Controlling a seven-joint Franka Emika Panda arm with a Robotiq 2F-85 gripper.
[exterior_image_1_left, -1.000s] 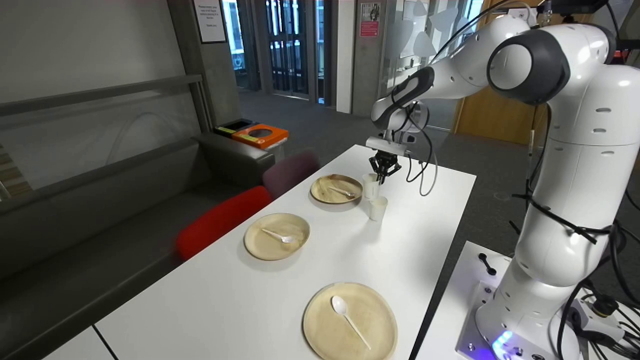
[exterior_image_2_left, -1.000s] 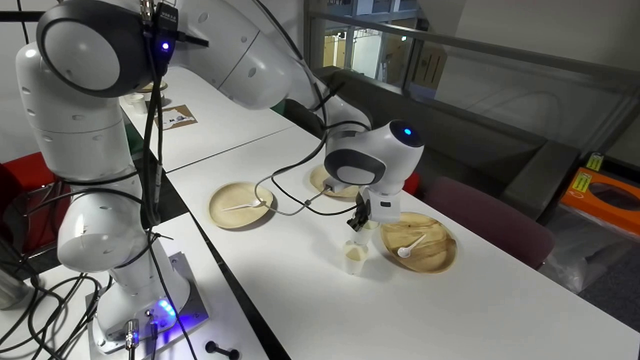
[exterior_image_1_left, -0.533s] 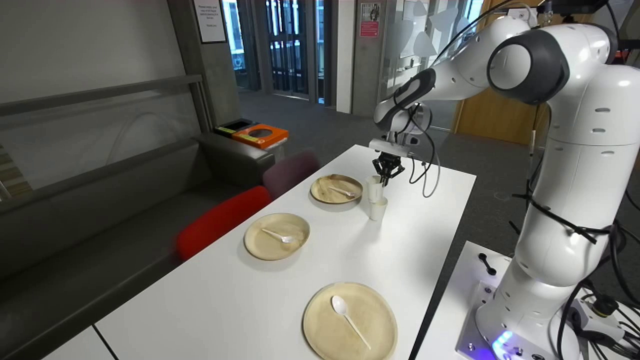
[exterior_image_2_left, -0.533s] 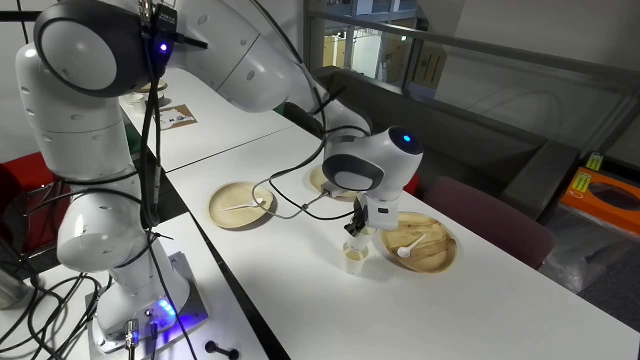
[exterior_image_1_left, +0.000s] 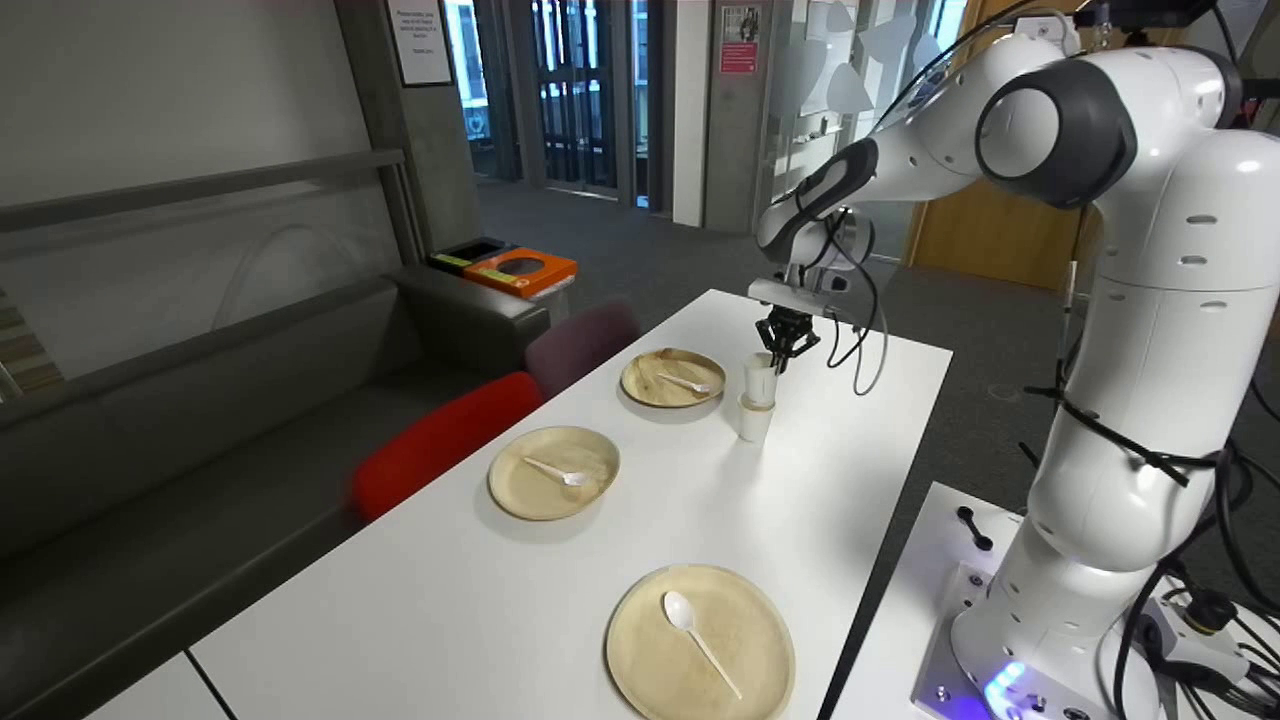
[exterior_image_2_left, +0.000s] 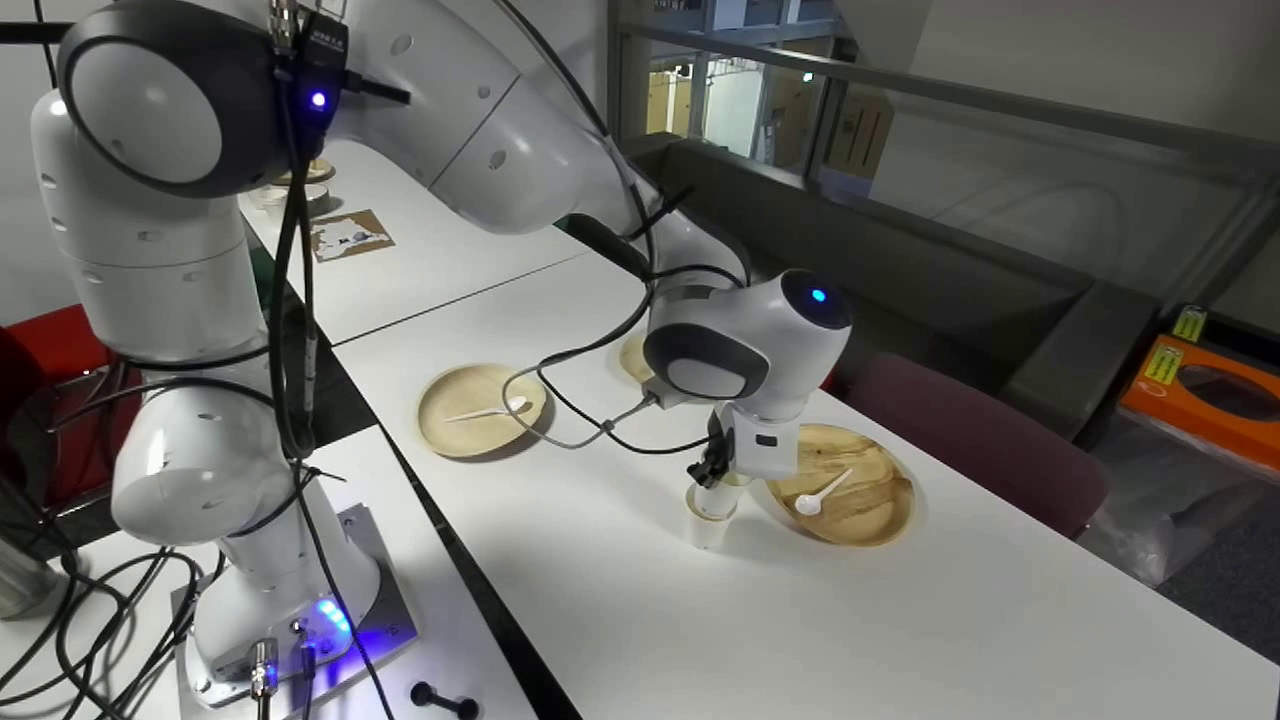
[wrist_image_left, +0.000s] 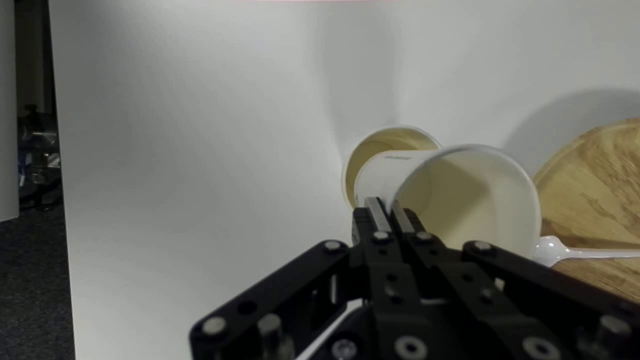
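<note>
White tabletop (exterior_image_1_left: 440, 610) spreads below your jaws, clamped on a tapered off-white paper cup (wrist_image_left: 465, 200), now shifted over the matching upright cup (exterior_image_1_left: 754, 422) beneath them, apparently aligned for nesting.

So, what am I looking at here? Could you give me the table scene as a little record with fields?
Gripper: shut on the wall of a white cup
Held cup: at the mouth of a lower cup; partly inside or just above, I cannot tell
Lower cup: upright on the white table
Nearest plate: wooden, with a white spoon
Other plates: two, each with a white utensil
</note>
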